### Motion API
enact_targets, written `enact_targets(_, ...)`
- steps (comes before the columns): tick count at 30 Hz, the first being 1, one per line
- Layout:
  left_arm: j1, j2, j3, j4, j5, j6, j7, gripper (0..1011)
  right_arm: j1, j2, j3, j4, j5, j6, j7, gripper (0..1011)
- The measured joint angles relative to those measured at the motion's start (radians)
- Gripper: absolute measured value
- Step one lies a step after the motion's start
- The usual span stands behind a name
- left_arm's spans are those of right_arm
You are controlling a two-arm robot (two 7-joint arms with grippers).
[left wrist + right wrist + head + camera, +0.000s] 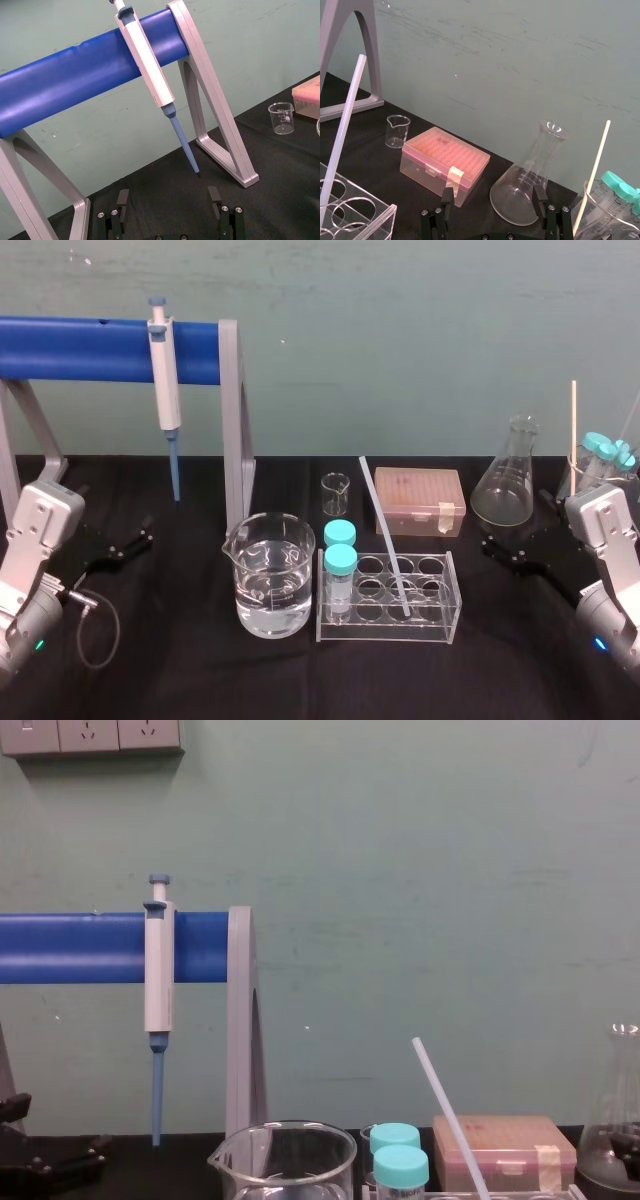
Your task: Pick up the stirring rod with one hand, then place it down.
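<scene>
The stirring rod (383, 530) is a long translucent white rod leaning in the clear rack (385, 633) at the table's middle, its top tilted back and to the left. It also rises past the rack in the right wrist view (342, 132) and in the chest view (450, 1120). My right gripper (503, 552) rests low at the right, to the right of the rack and apart from the rod, its fingers (538, 197) open with nothing between them. My left gripper (130, 543) is parked at the far left, open (169, 197) and holding nothing.
A large beaker of water (268, 575) stands left of the rack, which holds two teal-capped tubes (340, 560). Behind are a small beaker (335, 493), a pink tip box (418, 498) and a conical flask (505, 475). A pipette (165, 390) hangs on the blue bar stand (90, 348). A thin cream stick (573, 420) stands far right.
</scene>
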Motion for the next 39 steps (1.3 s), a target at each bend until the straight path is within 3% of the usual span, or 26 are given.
enact_targets(39, 0.000, 0.000, 0.000, 0.000, 0.000, 0.000, 0.000, 1000, 0.000, 0.000, 0.000, 0.000, 0.000, 0.000, 0.000, 1003)
